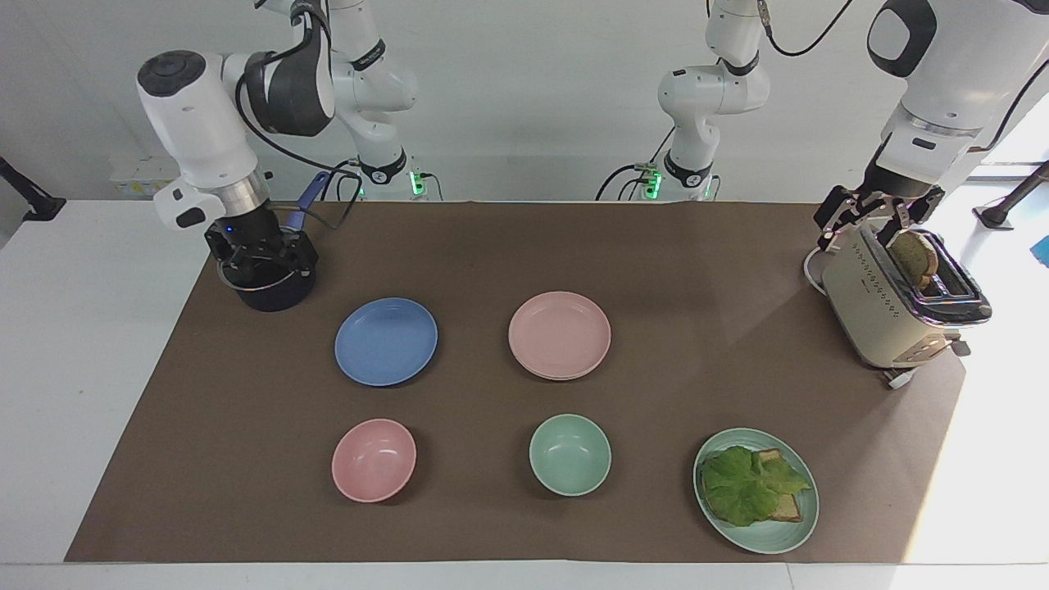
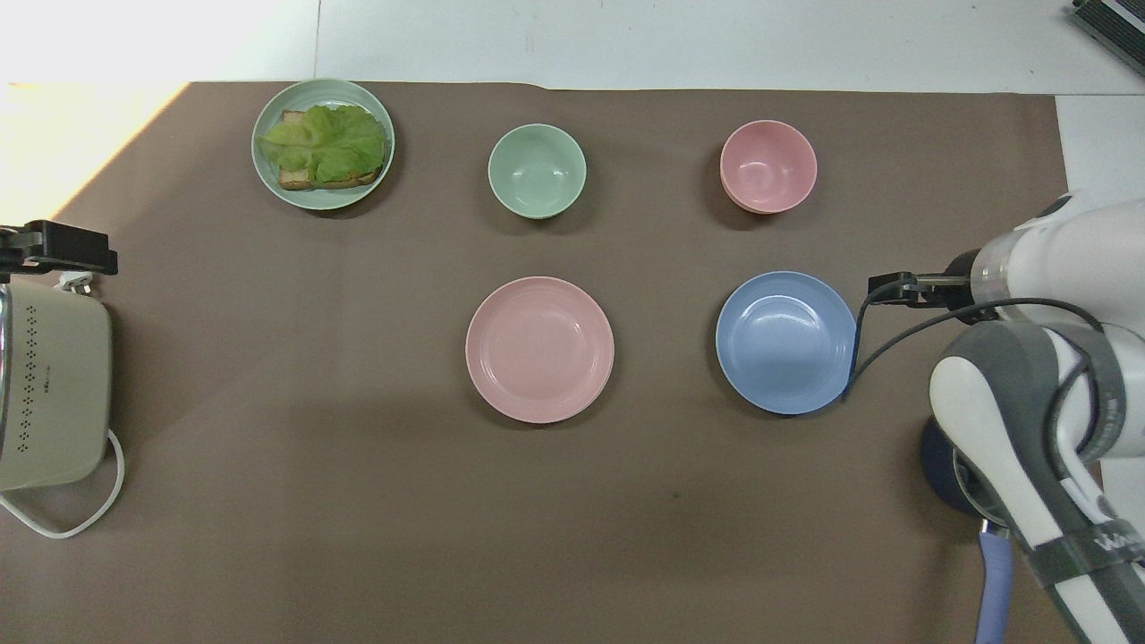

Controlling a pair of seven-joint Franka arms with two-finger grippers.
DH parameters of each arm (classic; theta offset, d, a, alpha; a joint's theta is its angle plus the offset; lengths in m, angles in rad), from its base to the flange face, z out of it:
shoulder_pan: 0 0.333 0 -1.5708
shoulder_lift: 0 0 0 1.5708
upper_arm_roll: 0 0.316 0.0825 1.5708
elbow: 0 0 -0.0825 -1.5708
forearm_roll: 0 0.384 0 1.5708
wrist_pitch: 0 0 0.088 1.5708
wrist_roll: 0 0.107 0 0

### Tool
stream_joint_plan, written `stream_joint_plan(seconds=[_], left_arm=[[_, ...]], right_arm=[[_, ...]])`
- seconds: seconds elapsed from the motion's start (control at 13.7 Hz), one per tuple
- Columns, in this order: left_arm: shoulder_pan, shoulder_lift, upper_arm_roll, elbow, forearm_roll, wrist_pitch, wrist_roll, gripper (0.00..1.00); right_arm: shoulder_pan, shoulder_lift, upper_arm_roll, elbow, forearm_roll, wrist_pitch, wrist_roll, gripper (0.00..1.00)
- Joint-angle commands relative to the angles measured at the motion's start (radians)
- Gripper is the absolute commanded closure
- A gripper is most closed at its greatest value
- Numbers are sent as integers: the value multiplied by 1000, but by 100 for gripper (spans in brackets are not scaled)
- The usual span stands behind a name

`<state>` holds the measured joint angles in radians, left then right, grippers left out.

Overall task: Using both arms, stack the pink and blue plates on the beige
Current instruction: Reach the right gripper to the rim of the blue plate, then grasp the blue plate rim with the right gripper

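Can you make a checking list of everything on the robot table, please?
Surface: brown mat on white table.
Job's things: blue plate alone; pink plate beside it, pale rim showing beneath.
Clutter: dark pot, pink bowl, green bowl, lettuce-toast plate, toaster.
Grippers: right gripper open near the blue plate; left gripper open over the toaster.
Cables: white cord by toaster.
Surroundings: white wall.

My own right arm (image 2: 1029,429) covers most of the saucepan (image 1: 270,295); the toaster (image 2: 49,385) runs off the overhead view's edge.
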<state>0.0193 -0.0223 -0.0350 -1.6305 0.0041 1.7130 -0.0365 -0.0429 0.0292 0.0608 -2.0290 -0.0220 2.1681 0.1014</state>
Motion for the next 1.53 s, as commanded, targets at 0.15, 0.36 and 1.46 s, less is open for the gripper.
stream_joint_plan(seconds=[0.15,0.36,1.46], left_arm=[[5,-8,-5,-2,17,-15,7,0],[5,-8,-3,-2,17,-15,7,0],[5,-8,-5,-2,17,-15,7,0]], right_arm=[[-9,98,4,-65,4,186,-3,0],[-12,150,4,-138,5,346,-2,1],[-57,146,5,-177,227,263,-264,100]])
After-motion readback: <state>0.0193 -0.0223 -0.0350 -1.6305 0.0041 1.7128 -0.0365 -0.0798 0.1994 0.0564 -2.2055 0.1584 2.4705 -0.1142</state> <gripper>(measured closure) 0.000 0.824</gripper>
